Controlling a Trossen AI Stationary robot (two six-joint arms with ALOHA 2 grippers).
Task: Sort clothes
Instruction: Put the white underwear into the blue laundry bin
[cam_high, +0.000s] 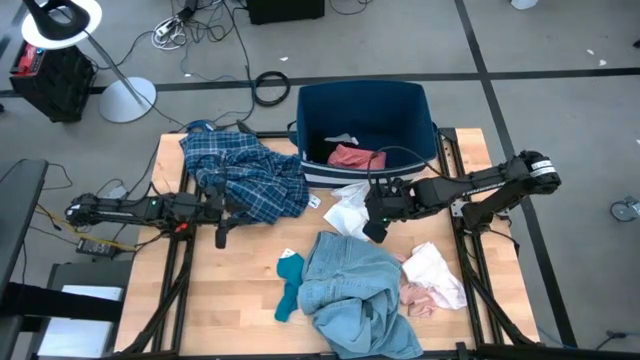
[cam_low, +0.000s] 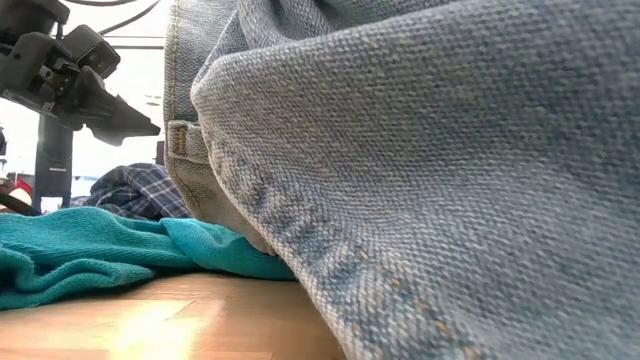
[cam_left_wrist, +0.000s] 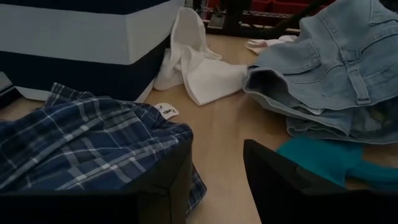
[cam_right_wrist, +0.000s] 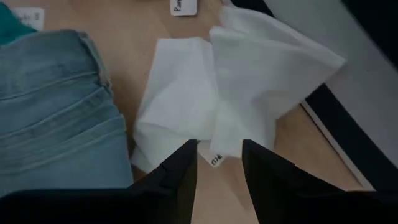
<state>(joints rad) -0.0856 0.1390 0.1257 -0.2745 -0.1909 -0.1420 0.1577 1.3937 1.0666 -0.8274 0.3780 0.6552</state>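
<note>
surface (cam_high: 250, 290): wooden, carries the clothes and the bin
bin (cam_high: 365, 100): dark blue, at the far edge, a red item (cam_high: 356, 157) inside
jeans (cam_high: 350, 290): heaped near the front, teal sock (cam_high: 289, 285) touching them
plaid shirt (cam_high: 245, 175): crumpled beside the bin
white cloth (cam_high: 347, 208): against the bin
left claw (cam_high: 221, 235): parted, empty, at the shirt's edge
right claw (cam_high: 373, 231): parted, empty, over the white cloth

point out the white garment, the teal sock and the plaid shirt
white garment (cam_right_wrist: 249, 68), right wrist view, middle of the cloth
teal sock (cam_high: 290, 288), high view, mid length
plaid shirt (cam_high: 245, 180), high view, centre of the heap
</note>
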